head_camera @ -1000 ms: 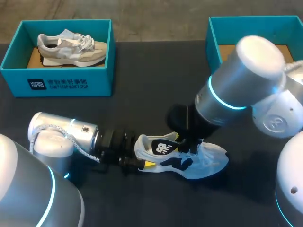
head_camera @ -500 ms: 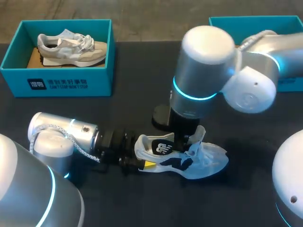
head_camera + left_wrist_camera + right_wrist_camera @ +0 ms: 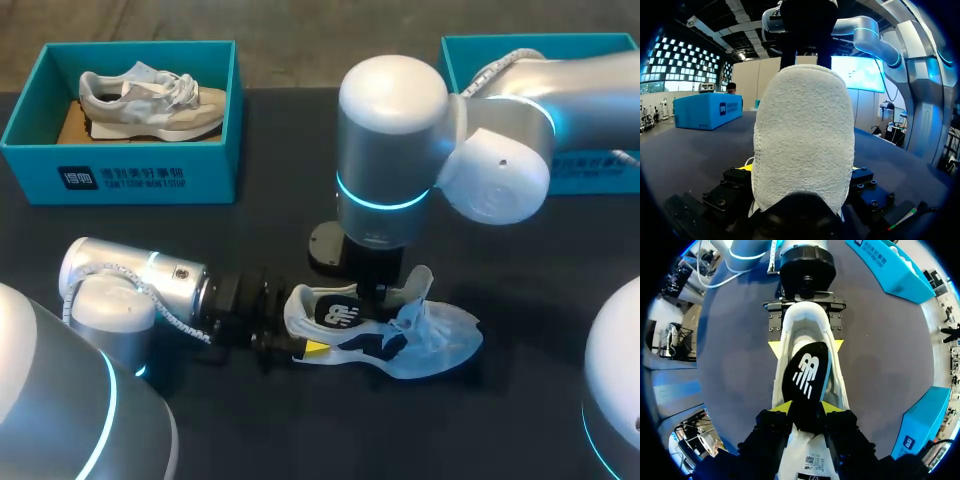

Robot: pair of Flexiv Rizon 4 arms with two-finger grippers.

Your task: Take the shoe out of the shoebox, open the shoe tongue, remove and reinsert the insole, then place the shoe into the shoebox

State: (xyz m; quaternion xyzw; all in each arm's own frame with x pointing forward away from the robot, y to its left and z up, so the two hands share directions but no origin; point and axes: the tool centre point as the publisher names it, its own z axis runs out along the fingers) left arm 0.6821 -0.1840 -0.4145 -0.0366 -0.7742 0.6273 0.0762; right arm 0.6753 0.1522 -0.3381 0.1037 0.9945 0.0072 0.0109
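Black insole with a white logo sits in the opening of the white-and-navy shoe, logo end toward the heel. Its other end runs between the yellow tips of your right gripper. That gripper is clamped on the insole, one tip on each side. You can't tell whether the insole is lifted off the footbed.

Shoe stands on its sole on the dark table, heel at your left gripper, toe pointing away from it. Tongue is pulled open and stands up just beside the right gripper, on the toe side.

Your left gripper is closed on the shoe's heel. In the right wrist view one yellow tip presses each side of the heel. In the left wrist view the fuzzy white heel back fills the space between the fingers.

Your left arm lies low along the table behind its gripper. Your right arm comes down from above, wrist upright over the middle of the shoe.

Teal shoebox stands well beyond the right gripper at the table's far side, partly hidden behind the right arm. Second teal box stands well beyond the left gripper, also on the far side, with a beige shoe inside it.
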